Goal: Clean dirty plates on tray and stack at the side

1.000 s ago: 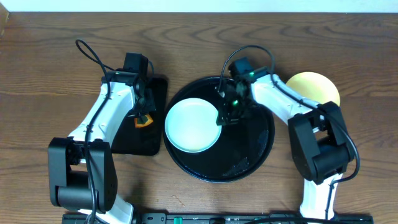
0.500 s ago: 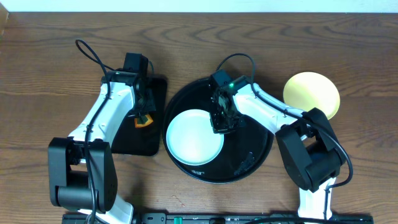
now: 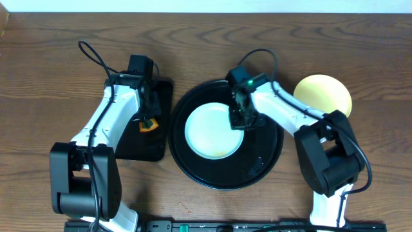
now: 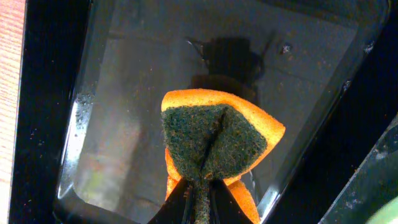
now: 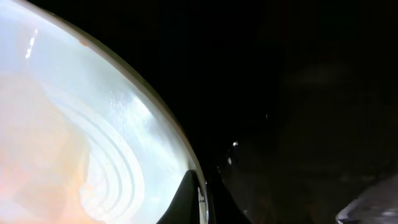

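While my right gripper [image 5: 200,202] is clenched, its two fingertips pinch the right rim of a pale mint-white plate [image 5: 74,137], which carries a faint orange smear. That plate sits inside the round black tray [image 3: 270,151] and spreads left from my fingers, with glossy tray floor on their other side. Farther right of those fingers, off the tray, a pale yellow plate [image 3: 323,95] rests on the wood-grain tabletop [image 3: 51,77]. My left gripper [image 4: 200,193] is closed on a folded orange sponge [image 4: 214,134] with a dark green scouring face, held over the small rectangular black tray [image 4: 124,93].
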